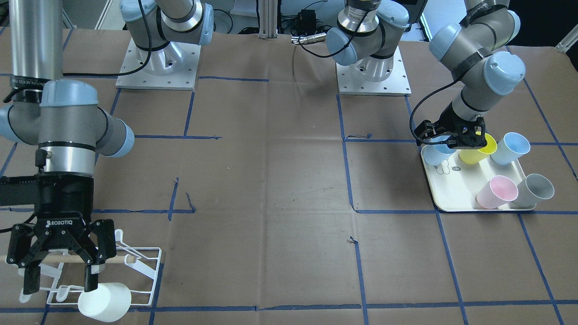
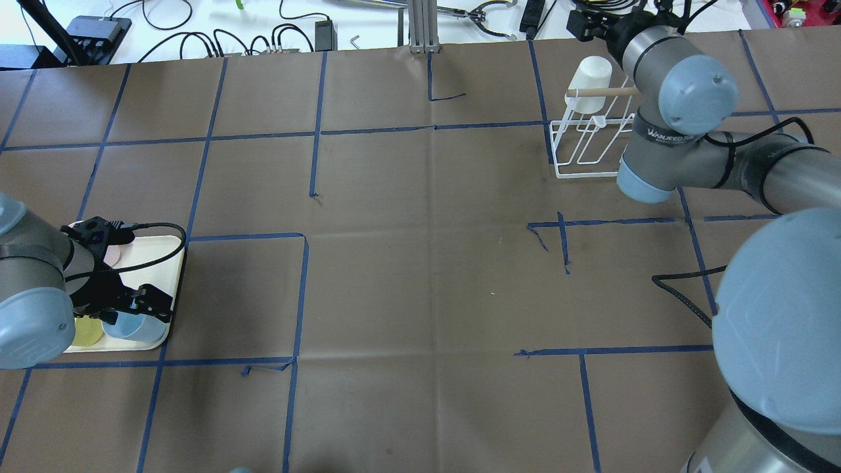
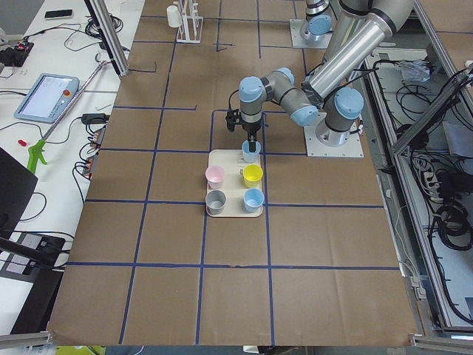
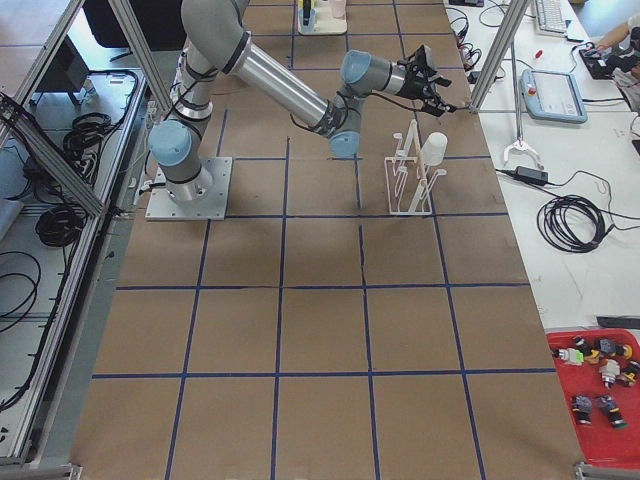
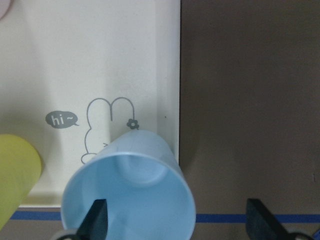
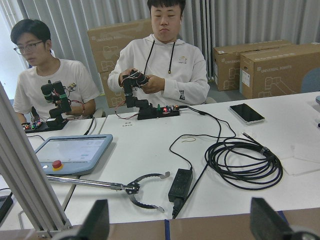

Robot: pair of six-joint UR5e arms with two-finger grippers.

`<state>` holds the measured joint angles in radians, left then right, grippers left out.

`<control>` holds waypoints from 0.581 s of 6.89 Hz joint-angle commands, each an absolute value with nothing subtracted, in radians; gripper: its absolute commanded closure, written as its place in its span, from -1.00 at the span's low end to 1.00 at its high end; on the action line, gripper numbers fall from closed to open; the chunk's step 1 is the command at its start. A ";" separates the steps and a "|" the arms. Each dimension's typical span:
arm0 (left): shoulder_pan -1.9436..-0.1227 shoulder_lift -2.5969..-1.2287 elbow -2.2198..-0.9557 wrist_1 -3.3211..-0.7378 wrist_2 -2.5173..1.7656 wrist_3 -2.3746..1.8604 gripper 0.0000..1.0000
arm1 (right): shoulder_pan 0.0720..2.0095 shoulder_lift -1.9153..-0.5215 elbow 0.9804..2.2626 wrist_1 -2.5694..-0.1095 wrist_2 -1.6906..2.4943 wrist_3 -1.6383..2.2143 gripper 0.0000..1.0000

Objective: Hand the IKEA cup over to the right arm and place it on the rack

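My left gripper (image 1: 455,143) is open and low over a light-blue cup (image 5: 130,192) that stands upright at the corner of the cream rabbit tray (image 1: 451,192). In the left wrist view one finger (image 5: 97,222) is inside the cup and the other is outside, with the cup's wall between them. My right gripper (image 1: 58,284) is open and empty, well above the white wire rack (image 1: 146,266) with its wooden dowel. A white cup (image 1: 104,301) hangs on one of the rack's prongs, also seen overhead (image 2: 589,75).
The tray also holds a yellow cup (image 1: 476,154), another light-blue cup (image 1: 510,148), a pink cup (image 1: 496,192) and a grey cup (image 1: 536,189). Brown paper with blue tape lines covers the table (image 2: 420,263). Two operators sit beyond the far edge in the right wrist view.
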<state>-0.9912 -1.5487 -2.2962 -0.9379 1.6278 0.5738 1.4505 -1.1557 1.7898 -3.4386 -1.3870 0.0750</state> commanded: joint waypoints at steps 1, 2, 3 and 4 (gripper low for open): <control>-0.992 -1.546 -2.292 -0.942 1.643 0.575 0.57 | 1.488 -1.288 1.846 -3.410 -1.384 0.125 -1.00; -0.992 -1.546 -2.289 -0.943 1.644 0.574 0.98 | 1.511 -1.346 1.929 -3.413 -1.382 0.229 -1.00; -0.991 -1.537 -2.286 -0.943 1.644 0.574 1.00 | 1.529 -1.414 1.986 -3.413 -1.384 0.333 -1.00; -0.992 -1.534 -2.283 -0.943 1.643 0.572 1.00 | 1.554 -1.471 2.034 -3.413 -1.372 0.448 -1.00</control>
